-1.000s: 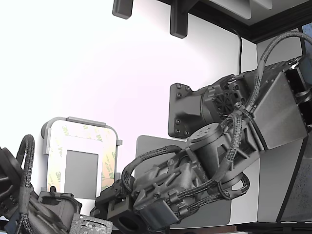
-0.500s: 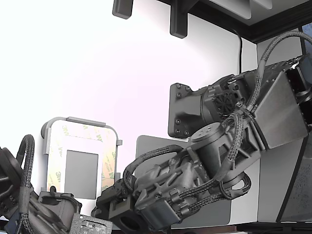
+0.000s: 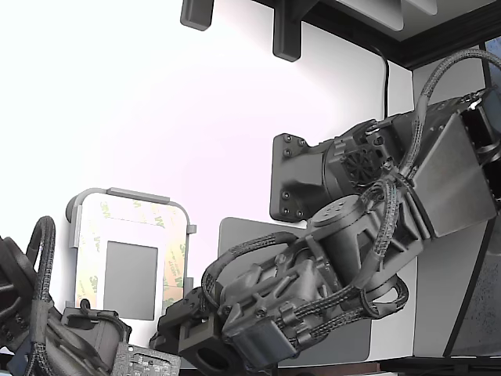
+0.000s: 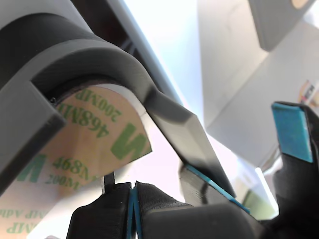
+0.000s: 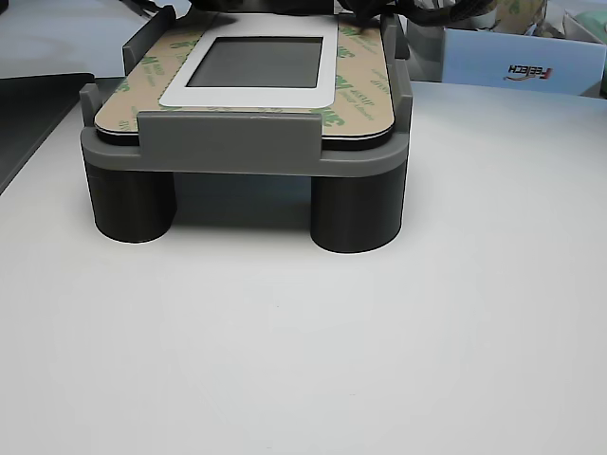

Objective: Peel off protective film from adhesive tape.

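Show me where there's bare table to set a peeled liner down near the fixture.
Free: the white table in front of the grey fixture in the other view, and the stretch beside it toward the box. Crowded: the fixture's far edge, where the gripper sits at the protective film.

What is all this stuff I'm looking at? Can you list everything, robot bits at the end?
protective film: one border of strips, tan with green 3M print, lying on the part around its dark window.
dark grey rectangle: one, centre of the part, white-framed.
holder: one, grey, on round legs, on the white table.
dark grey mat: one, on the table beside the holder.
box: one, pale blue, behind the holder.
arm: one, black with braided cables.
gripper: one, black with blue pads, jaws closed just below the film's corner.
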